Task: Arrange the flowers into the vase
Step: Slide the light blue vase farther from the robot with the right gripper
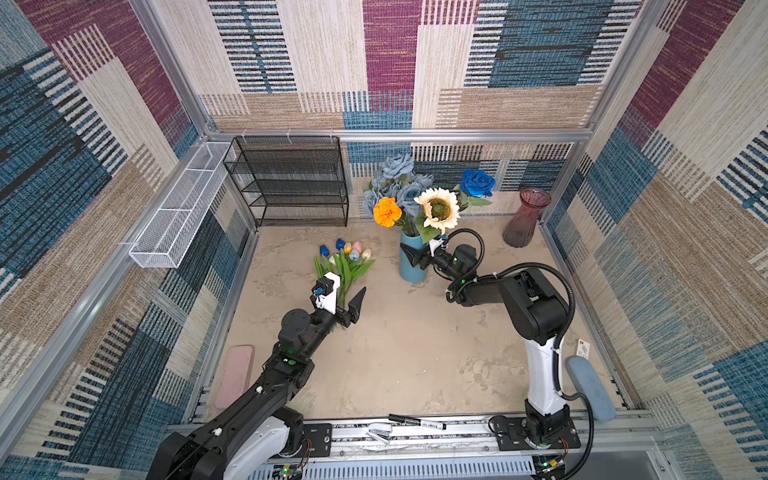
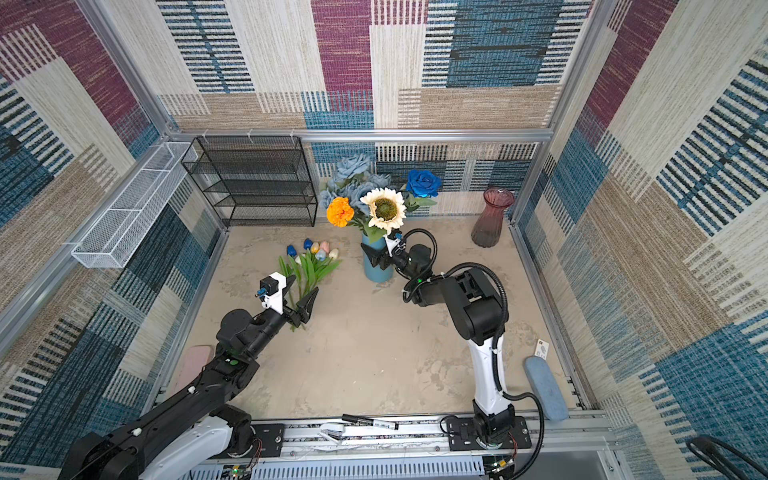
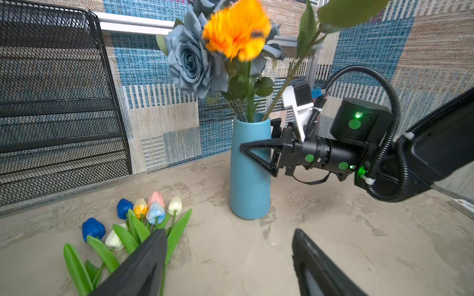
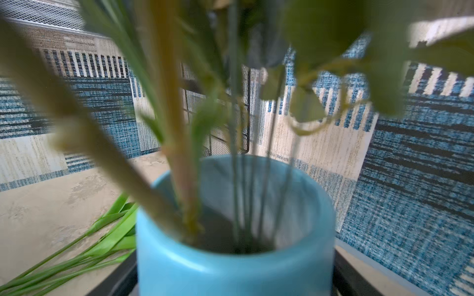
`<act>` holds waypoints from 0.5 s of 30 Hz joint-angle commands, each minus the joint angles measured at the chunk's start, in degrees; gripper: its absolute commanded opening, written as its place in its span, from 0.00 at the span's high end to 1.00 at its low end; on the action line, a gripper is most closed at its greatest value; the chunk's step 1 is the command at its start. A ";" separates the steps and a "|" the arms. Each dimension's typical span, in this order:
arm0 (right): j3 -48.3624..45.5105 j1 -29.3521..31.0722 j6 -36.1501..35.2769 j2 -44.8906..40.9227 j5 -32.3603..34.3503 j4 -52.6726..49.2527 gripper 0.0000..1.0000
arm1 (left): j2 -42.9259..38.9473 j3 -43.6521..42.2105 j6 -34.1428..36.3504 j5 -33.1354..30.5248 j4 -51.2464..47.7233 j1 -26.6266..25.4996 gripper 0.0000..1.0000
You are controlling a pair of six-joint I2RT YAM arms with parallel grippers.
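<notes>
Fingers point(image 3: 143, 264) of the left gripper point(image 3: 229, 234) stand wide apart with nothing between them. In the left wrist view one finger overlaps the leaves of the tulips point(image 3: 151, 210); whether it touches them cannot be told. The tulips lie flat on the table point(image 1: 415, 353), left of centre in both top views.

The right gripper point(image 1: 415, 251) is spread wide around the blue vase point(image 1: 412, 270) at centre frame, one finger in front and one behind. In the right wrist view both seem pressed against its sides. The vase stands upright and holds the dusty-blue roses point(image 1: 399, 178), bright blue rose point(image 1: 478, 183), sunflower point(image 1: 438, 208) and marigold point(image 1: 387, 212).

The right wrist view is blurred, so the stems there cannot be told apart. The marigold is smeared in the left wrist view. In the top views a white camera mount hides most of the left gripper's far finger.

A maroon glass vase point(image 1: 525, 218) stands at the table's upper right corner, well apart. A black mesh rack point(image 1: 291, 183) sits at the upper left, and a marker point(image 1: 415, 422) lies on the front rail.
</notes>
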 commanded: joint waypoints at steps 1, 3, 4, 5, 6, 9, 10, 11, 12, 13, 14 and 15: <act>6.61 -0.95 -0.83 2.58 -2.43 2.19 0.49 | -0.91 -0.16 1.50 -1.08 -0.09 0.02 0.20; 12.31 -1.88 -0.64 5.78 -3.75 -0.25 0.49 | -1.40 -0.37 1.37 -0.78 0.13 0.03 0.20; 14.77 -2.09 -0.53 7.22 -4.22 -1.45 0.49 | -1.62 -0.49 1.28 -0.68 0.08 0.01 0.20; 17.64 -2.30 -0.58 8.72 -4.70 -2.79 0.49 | -1.84 -0.43 1.20 -0.58 -0.29 0.07 0.20; 20.12 -2.40 -0.82 10.23 -4.95 -3.64 0.49 | -2.13 -0.38 1.24 -0.34 -0.69 0.03 0.20; 27.36 -2.44 -1.81 14.65 -4.59 -5.17 0.49 | -3.07 -1.13 1.13 -0.30 -0.31 0.02 0.20; 29.51 -2.46 -2.02 16.04 -4.20 -5.76 0.49 | -3.18 -1.51 1.19 -0.25 0.21 0.02 0.20; 32.19 -2.55 -1.89 17.72 -4.00 -6.69 0.49 | -3.33 -1.73 1.19 -0.15 0.42 0.02 0.20; 34.42 -2.65 -1.89 19.09 -4.24 -7.51 0.49 | -3.31 -1.70 1.28 0.01 0.37 0.02 0.20; 36.96 -2.66 -1.99 20.60 -4.46 -8.26 0.49 | -3.46 -1.61 1.28 0.12 -0.03 0.02 0.20; 39.44 -2.66 -1.98 22.21 -4.38 -8.86 0.49 | -3.55 -1.49 1.33 0.27 -0.32 0.02 0.20; 41.54 -2.66 -1.81 23.49 -4.30 -9.49 0.49 | -3.62 -1.43 1.36 0.38 -0.45 0.02 0.20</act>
